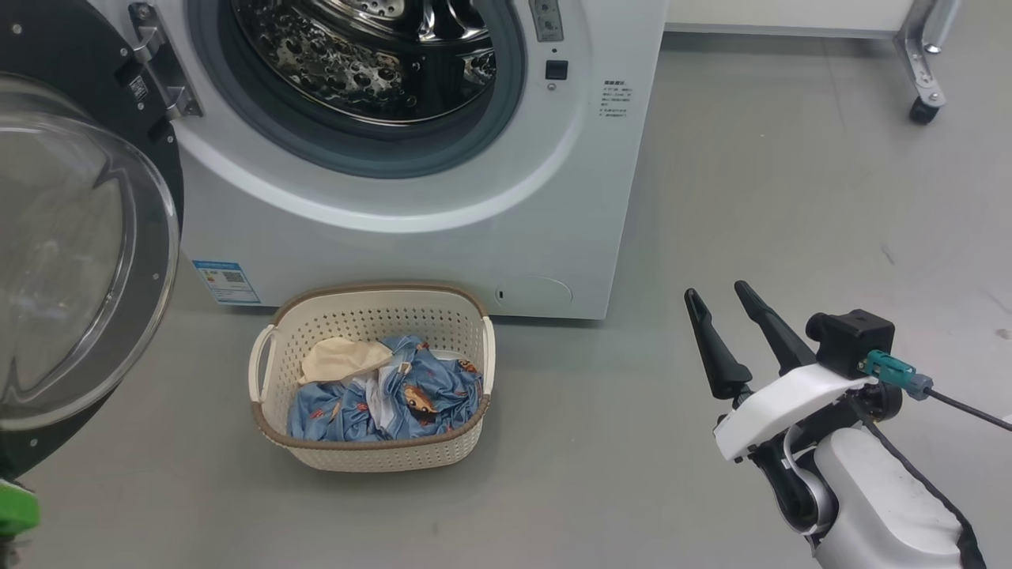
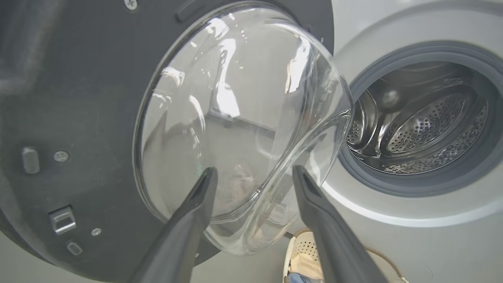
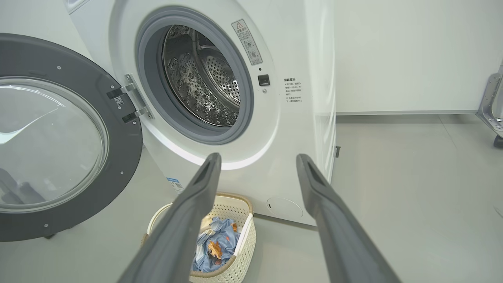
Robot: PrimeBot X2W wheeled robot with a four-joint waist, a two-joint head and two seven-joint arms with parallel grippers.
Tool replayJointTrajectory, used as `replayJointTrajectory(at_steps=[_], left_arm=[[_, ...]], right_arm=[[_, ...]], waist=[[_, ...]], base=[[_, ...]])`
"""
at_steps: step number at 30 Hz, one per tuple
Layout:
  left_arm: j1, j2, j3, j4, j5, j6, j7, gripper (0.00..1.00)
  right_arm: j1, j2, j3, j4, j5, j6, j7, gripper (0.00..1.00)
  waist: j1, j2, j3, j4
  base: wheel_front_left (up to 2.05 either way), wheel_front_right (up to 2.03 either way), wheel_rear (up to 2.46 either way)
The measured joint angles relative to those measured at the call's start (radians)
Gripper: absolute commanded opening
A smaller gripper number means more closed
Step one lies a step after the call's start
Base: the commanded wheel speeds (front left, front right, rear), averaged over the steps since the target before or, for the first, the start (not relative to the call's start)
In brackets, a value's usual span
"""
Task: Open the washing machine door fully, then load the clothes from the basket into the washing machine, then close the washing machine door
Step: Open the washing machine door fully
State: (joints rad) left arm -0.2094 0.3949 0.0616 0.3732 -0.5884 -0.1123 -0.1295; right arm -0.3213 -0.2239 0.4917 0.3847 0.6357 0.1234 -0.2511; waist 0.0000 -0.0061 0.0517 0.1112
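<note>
Facing the loading step, with the door (image 1: 79, 261) swung wide beside the washing machine (image 1: 411, 237), the left gripper (image 2: 254, 169) and right gripper (image 1: 716, 289) are gaping empty, needing to grasp the clothes (image 1: 411, 395) in the basket (image 1: 371, 454) before it.

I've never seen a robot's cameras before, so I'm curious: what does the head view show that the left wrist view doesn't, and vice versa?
Head view adds: the open right gripper, the small blue label sticker, a wheeled metal frame leg. Left wrist view adds: the open left gripper, a small metal latch. Both: the big white front-loading washing machine, its round black-rimmed glass door standing open, the oval cream perforated basket.
</note>
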Motion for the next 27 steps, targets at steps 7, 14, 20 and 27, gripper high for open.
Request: replayJointTrajectory(at_steps=[7,14,20,27], left_arm=[[0.06,-0.04,-0.018,-0.043,0.029,0.002,-0.048,1.0],[0.096,-0.06,-0.054,-0.085,0.055,0.02,-0.066,1.0],[0.137,-0.083,-0.063,-0.116,0.072,0.037,-0.079,1.0],[0.165,-0.116,-0.069,-0.139,0.069,0.043,-0.089,1.0]], right_arm=[[0.013,-0.005,0.0,-0.001,0.007,0.0,0.0,1.0],[0.013,-0.017,-0.002,-0.005,0.007,0.0,0.0,1.0],[0.013,-0.025,-0.003,-0.009,0.006,0.0,0.0,1.0],[0.014,-0.045,-0.013,-0.011,-0.002,0.0,0.0,1.0]], waist=[[0.0,0.0,-0.019,-0.048],[0.0,0.0,-0.034,-0.094],[0.0,0.0,-0.043,-0.135],[0.0,0.0,-0.051,-0.179]], base=[[0.0,0.0,0.0],[0.0,0.0,0.0],[0.0,0.0,0.0],[0.0,0.0,0.0]])
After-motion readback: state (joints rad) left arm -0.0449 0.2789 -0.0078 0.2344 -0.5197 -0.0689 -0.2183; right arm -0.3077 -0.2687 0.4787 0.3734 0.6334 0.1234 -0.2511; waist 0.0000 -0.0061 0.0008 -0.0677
